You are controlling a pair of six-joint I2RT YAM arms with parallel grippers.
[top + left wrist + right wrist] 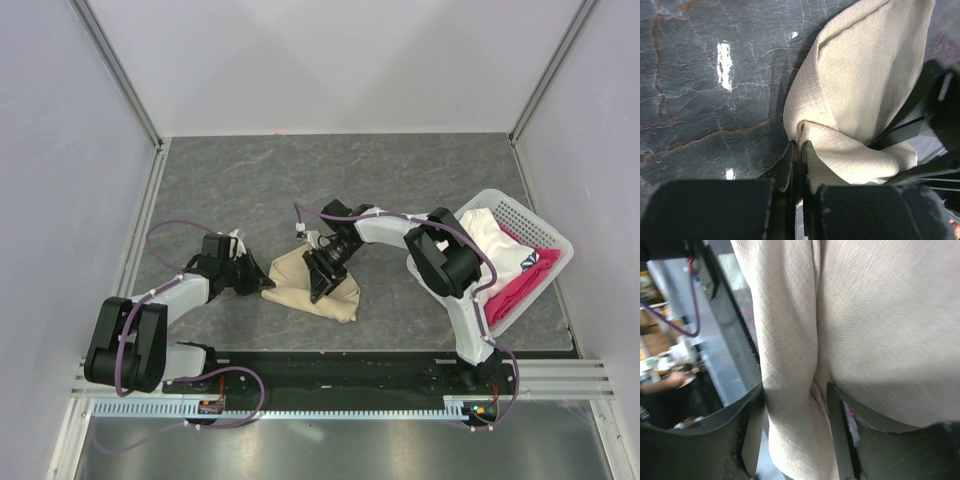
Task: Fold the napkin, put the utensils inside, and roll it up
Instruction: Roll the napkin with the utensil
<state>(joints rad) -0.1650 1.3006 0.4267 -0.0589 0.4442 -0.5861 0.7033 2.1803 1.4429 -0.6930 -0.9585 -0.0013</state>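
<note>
The beige napkin lies bunched on the dark table between the two arms. My left gripper is shut on the napkin's left tip; in the left wrist view the jaws pinch a thin edge of the cloth. My right gripper comes down onto the middle of the napkin. In the right wrist view it is open around a thick fold of the cloth, which fills the gap between the fingers. The utensil is out of view.
A white perforated basket stands at the right edge. It holds a white cloth and a pink-red cloth. White walls close off the table at the back and sides.
</note>
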